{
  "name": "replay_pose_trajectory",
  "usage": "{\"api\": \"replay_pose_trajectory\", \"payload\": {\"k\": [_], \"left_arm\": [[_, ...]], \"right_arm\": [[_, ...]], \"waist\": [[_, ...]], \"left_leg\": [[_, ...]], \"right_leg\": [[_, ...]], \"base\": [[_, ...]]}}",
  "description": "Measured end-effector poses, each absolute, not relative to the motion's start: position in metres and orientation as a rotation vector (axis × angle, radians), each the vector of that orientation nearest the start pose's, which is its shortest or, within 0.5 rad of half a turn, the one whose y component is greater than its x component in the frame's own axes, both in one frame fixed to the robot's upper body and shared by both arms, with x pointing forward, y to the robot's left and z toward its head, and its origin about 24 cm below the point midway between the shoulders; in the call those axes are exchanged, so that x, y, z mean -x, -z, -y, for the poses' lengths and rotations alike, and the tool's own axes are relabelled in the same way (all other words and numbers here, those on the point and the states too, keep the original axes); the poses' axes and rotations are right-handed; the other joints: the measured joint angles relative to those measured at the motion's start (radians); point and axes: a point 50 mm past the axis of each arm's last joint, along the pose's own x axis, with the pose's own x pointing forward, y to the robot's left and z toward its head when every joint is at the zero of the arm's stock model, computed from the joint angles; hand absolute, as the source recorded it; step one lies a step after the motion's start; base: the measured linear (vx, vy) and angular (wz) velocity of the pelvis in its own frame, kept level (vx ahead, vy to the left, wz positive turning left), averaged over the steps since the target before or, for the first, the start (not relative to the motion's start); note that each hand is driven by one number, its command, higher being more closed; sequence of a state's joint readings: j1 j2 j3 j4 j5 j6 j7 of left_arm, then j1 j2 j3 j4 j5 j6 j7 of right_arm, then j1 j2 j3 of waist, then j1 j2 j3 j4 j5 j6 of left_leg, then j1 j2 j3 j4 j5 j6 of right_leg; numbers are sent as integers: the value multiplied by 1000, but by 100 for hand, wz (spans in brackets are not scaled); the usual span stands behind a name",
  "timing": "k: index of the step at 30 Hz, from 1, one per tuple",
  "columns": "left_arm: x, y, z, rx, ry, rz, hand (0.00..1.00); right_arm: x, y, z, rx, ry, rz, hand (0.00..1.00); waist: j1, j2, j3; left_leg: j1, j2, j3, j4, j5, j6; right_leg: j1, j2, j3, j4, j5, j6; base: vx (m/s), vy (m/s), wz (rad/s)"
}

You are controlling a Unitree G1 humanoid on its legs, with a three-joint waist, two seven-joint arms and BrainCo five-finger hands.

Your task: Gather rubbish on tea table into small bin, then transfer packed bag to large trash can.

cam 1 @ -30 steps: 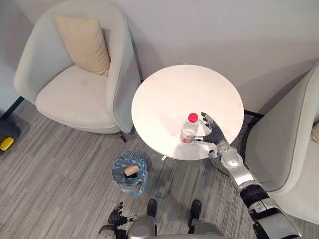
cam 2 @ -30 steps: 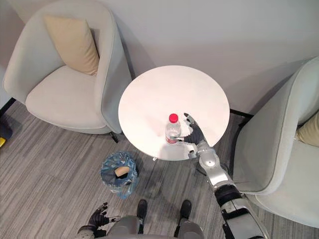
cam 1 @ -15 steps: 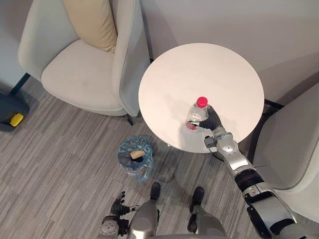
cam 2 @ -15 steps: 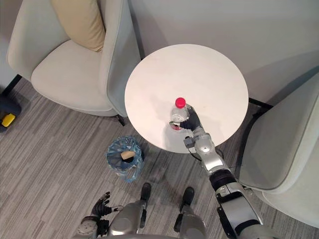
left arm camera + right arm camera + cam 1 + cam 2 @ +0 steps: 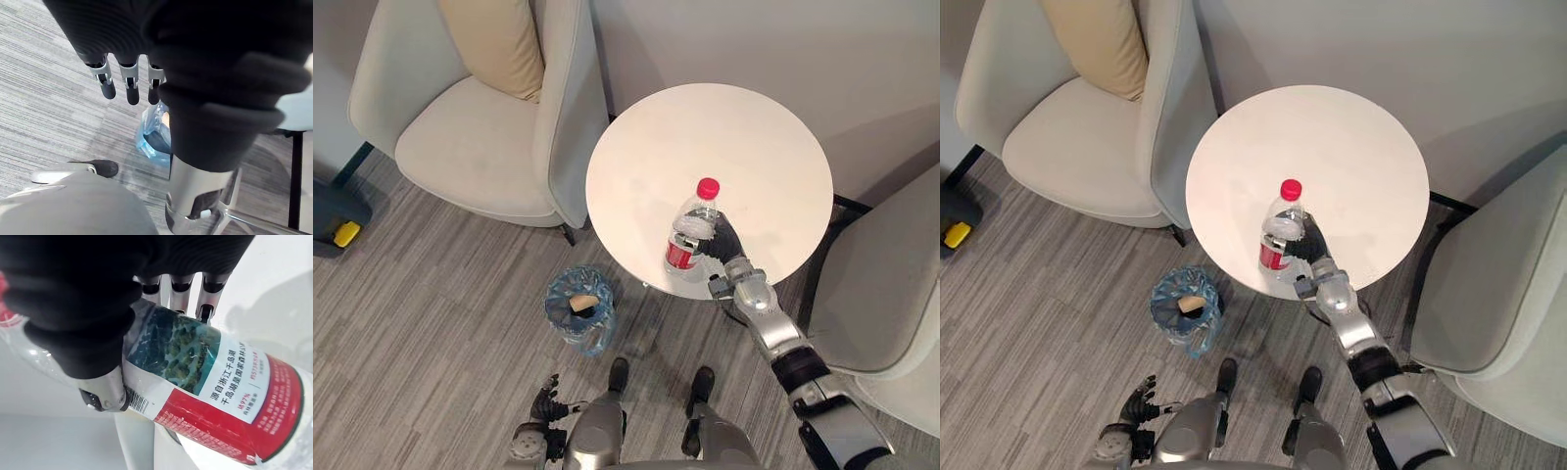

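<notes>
A clear plastic bottle (image 5: 692, 232) with a red cap and a red label is tilted over the front part of the round white tea table (image 5: 744, 147). My right hand (image 5: 724, 240) is shut on it, fingers and thumb curled round its middle, as the right wrist view shows on the bottle (image 5: 210, 387). The small bin (image 5: 578, 308), lined with a blue bag, stands on the floor to the front left of the table with a brownish piece inside. My left hand (image 5: 540, 411) hangs beside my leg with its fingers (image 5: 129, 85) straight, and the bin (image 5: 155, 132) shows beyond them.
A pale armchair (image 5: 470, 147) with a beige cushion (image 5: 499, 39) stands left of the table, and another pale armchair (image 5: 891, 294) stands close on the right. A dark object with a yellow part (image 5: 337, 220) sits at the left edge. A wall runs behind.
My right hand has closed round the bottle, tilting it toward the front left. The camera moved during the first half second.
</notes>
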State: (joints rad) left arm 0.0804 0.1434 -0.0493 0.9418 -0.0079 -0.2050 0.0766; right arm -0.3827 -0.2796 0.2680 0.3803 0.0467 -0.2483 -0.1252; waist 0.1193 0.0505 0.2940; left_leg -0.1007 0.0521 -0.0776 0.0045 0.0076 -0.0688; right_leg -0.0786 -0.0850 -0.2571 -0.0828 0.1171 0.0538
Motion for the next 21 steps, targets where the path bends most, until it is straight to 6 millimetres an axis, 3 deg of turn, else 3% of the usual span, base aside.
{"api": "replay_pose_trajectory", "payload": {"k": [5,11,21], "left_arm": [[-133,137,-203,-178,-101,-811,0],[-126,138,-210,-188,-111,-830,0],[-123,141,-208,-195,-97,-847,0]], "right_arm": [[-290,-75,141,231,-163,260,100],[-264,-77,139,184,-192,299,100],[-246,-71,142,229,-208,289,100]], "waist": [[-26,-12,-7],[-51,-49,-64],[-58,-48,-111]], "left_leg": [[29,0,6,-7,-1,0],[47,6,38,-13,-1,0],[81,7,52,-25,-1,0]], "right_leg": [[21,0,11,-1,-1,1],[24,5,38,-6,2,0],[49,6,51,-15,4,1]], "base": [[-26,4,-7],[-15,-2,-12],[-2,0,-4]]}}
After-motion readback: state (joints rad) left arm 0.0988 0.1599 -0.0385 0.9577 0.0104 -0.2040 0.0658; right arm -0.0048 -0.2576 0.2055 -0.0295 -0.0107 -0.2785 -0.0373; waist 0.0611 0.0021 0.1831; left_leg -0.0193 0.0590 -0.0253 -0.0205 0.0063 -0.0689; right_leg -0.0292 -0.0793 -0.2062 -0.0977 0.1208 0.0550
